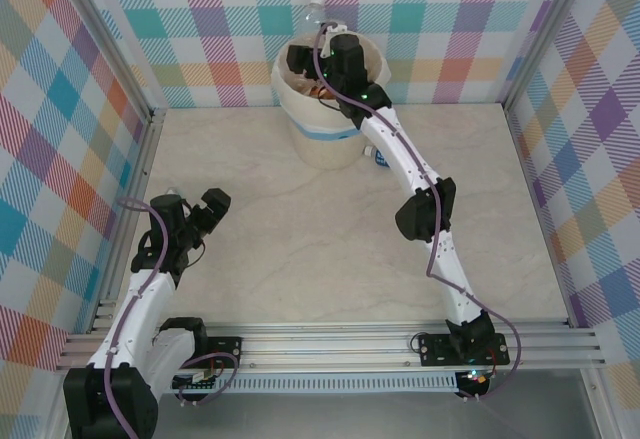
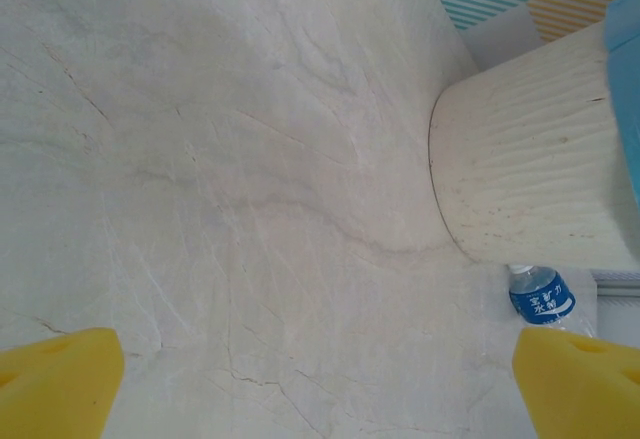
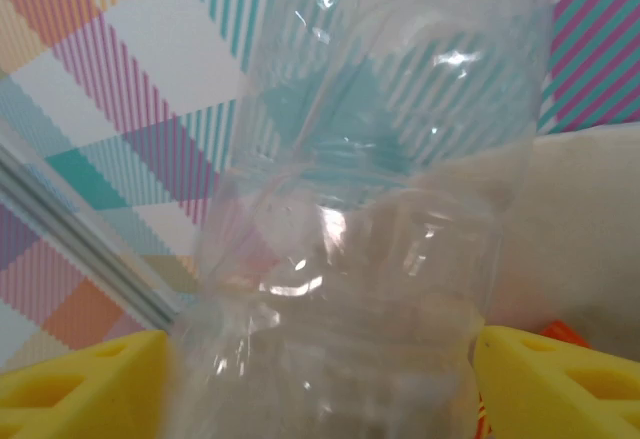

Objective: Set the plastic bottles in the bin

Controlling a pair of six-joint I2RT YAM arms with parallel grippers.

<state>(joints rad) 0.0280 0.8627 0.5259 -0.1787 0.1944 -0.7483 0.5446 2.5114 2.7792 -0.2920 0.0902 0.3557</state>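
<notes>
Clear plastic bottle point(image 3: 360, 209) sits within the right pincer point(image 3: 320, 359) above the bin point(image 1: 322, 149); grip cannot be told.

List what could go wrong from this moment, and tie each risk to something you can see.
1. The clear bottle sits between the right gripper's fingers near the bin's far rim. In the top view its cap shows beyond that rim, so if it drops here it may hit the rim and fall outside.
2. The blue-label bottle lies close beside the bin's base. Fingers reaching for it may shove the bin or roll the bottle away.
</notes>
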